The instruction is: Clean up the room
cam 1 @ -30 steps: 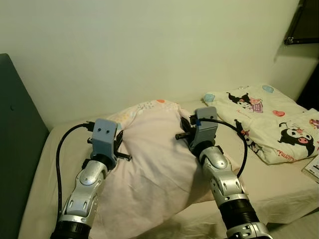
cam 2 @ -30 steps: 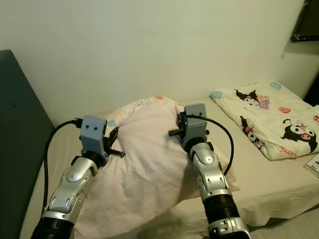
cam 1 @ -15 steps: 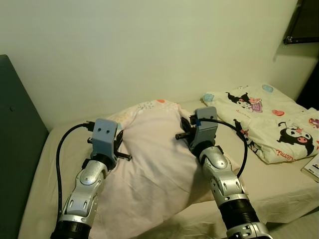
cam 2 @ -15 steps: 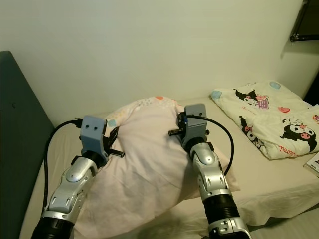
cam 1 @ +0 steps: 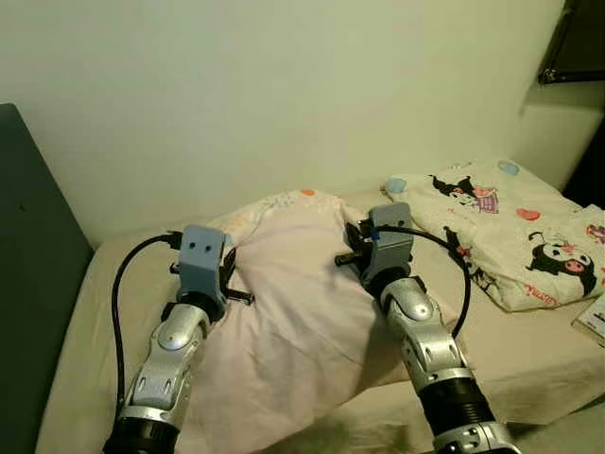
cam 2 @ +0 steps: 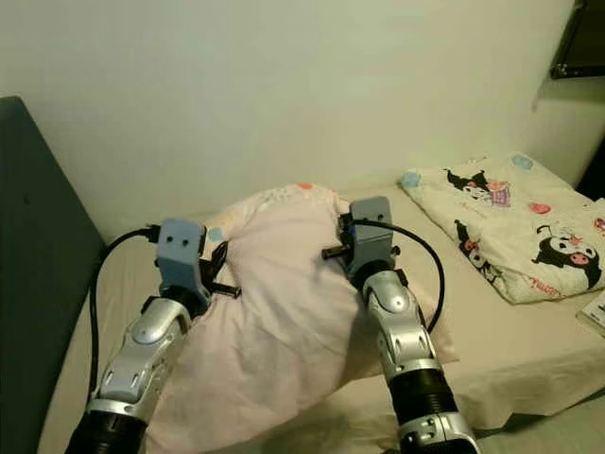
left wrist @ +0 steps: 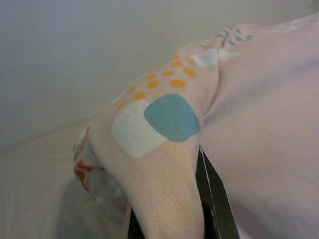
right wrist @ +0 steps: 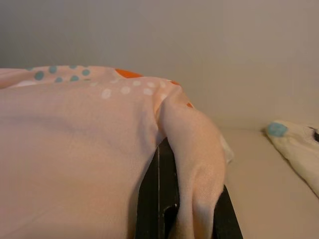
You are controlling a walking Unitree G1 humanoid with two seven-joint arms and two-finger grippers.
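Observation:
A pale pink pillow [cam 1: 293, 303] lies on the bed between my two arms, its far end printed with coloured dots. My left gripper [cam 1: 232, 253] is shut on the pillow's far left corner; the wrist view has the dotted fabric [left wrist: 164, 124] pinched between the black fingers [left wrist: 215, 199]. At the far right corner my right gripper [cam 1: 354, 238] is shut on a fold of the same pillow, which bunches between its fingers [right wrist: 155, 199]. The fingertips of both are buried in fabric.
A cream quilt [cam 1: 515, 236] with cartoon prints is folded on the bed's right side. A dark headboard [cam 1: 28, 284] stands at the left, the wall close behind. A booklet [cam 1: 594, 320] lies at the right edge. Bare mattress [cam 1: 104, 303] shows left of the pillow.
The view has shifted slightly. Both grippers keep their hold on the pillow's corners, and the pillow lies much as before.

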